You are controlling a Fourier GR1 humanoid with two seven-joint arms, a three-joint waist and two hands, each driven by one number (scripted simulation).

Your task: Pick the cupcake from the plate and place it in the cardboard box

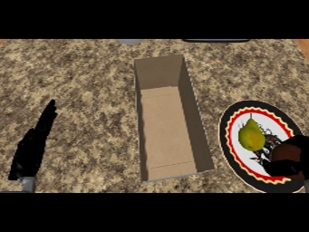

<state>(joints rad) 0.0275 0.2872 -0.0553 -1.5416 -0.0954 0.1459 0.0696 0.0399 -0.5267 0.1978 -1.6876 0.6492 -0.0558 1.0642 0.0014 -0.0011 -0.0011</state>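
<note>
Brown, dark-topped cupcake (289, 153) sits wrapped in the right hand's (302, 157) curled fingers, on the round patterned plate (237, 118) beside a yellow-green pear (251, 135). Best to lift straight up (clearing the pear) before crossing to the open cardboard box (169, 122). The left hand (33, 145) rests over the speckled desk (70, 90), fingers straight and together.

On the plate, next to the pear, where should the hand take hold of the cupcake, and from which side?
Probably round its sides, coming from above and the right. The cupcake sits at the plate's right edge, the pear lies to its left, and the right hand already curls over it, hiding most of it.

Speckled granite-like counter (76, 77), matt brown cardboard box (170, 122), glossy patterned plate (232, 118).
</note>
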